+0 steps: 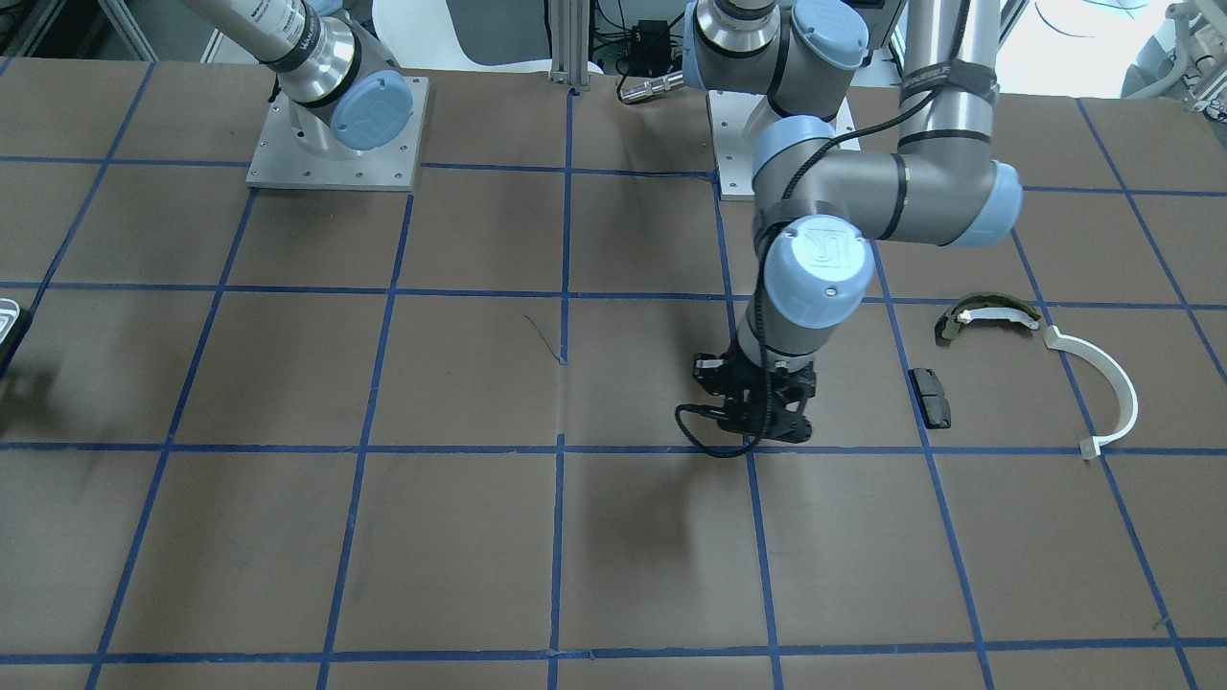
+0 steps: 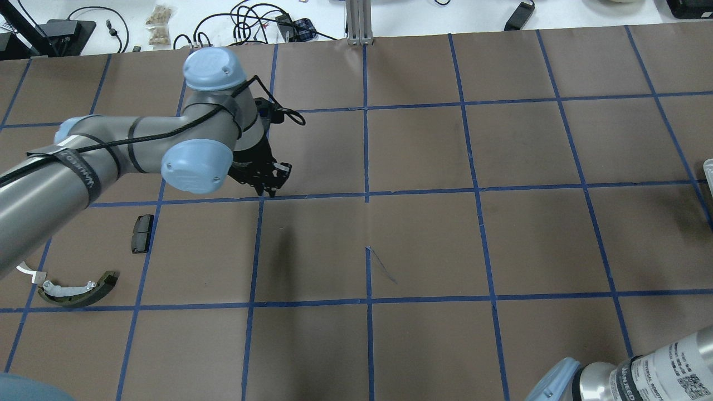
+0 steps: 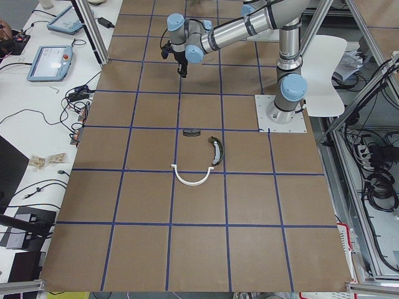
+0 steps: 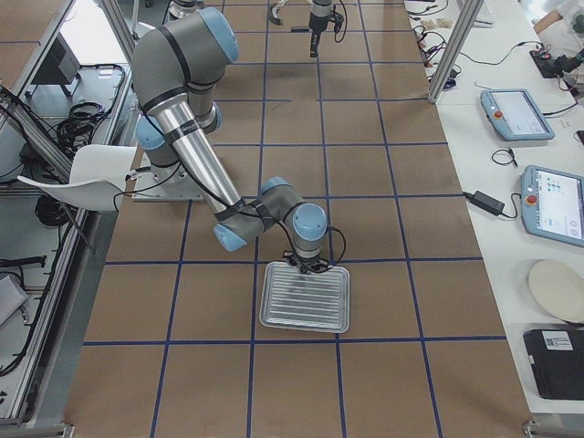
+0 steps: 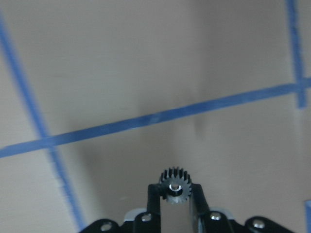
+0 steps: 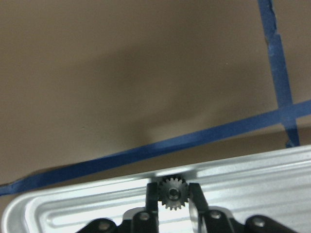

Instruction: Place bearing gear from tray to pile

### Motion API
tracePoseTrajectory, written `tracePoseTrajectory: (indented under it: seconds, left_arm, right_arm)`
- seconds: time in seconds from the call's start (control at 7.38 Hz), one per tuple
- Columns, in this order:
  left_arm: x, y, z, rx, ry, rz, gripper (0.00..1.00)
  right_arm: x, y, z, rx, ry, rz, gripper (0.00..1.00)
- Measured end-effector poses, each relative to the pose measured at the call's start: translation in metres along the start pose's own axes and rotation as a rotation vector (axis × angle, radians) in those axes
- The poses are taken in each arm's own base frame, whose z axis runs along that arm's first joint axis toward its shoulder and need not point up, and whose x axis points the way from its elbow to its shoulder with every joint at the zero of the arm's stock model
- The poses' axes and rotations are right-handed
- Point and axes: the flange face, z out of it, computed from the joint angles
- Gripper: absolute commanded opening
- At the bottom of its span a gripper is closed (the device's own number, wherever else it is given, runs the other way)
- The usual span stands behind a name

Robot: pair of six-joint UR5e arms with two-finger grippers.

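matte brown table (image 6: pixel 121 73); right claw (image 6: pixel 173 187) pinches toothed gear (image 6: pixel 173 194).

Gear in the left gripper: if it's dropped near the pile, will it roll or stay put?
The gear is round and pinched across its teeth by the fingers, so it may roll briefly if it lands on edge. It looks like small, rigid metal: likely heavy for its size, unlikely to bend.
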Motion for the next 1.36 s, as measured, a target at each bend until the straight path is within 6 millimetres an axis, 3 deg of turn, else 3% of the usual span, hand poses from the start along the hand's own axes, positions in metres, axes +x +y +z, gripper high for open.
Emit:
tracePoseTrajectory:
  seconds: [0.27,0.41,0.54,0.68,0.95,1.08,1.36]
  left_arm:
    - [-0.083,0.015,-0.015,-0.028,-0.017,-0.038,0.0]
    - [-0.119,0.025,-0.017,-0.041,-0.012,-0.048,0.0]
    - [-0.161,0.039,-0.012,-0.066,-0.016,-0.044,0.0]
    - [-0.206,0.058,0.0,-0.099,-0.013,-0.046,0.0]
    - [-0.282,0.098,0.036,-0.114,0.011,-0.063,0.0]
    - [-0.309,0.112,0.05,-0.111,0.021,-0.072,0.0]
    - [-0.334,0.122,0.065,-0.112,0.034,-0.087,0.0]
  right_arm:
    - [0.0,0.002,-0.022,-0.055,0.009,0.074,0.0]
    - [0.0,-0.006,-0.043,-0.071,0.031,0.133,0.0]
    - [-0.003,-0.03,-0.06,-0.056,0.032,0.204,0.0]
    - [-0.007,-0.071,-0.062,-0.021,0.005,0.279,0.0]
    - [-0.021,-0.18,-0.057,0.019,-0.042,0.405,0.0]
    - [-0.026,-0.24,-0.063,0.025,-0.024,0.465,0.0]
    - [-0.041,-0.371,-0.077,0.047,0.044,0.597,0.0]
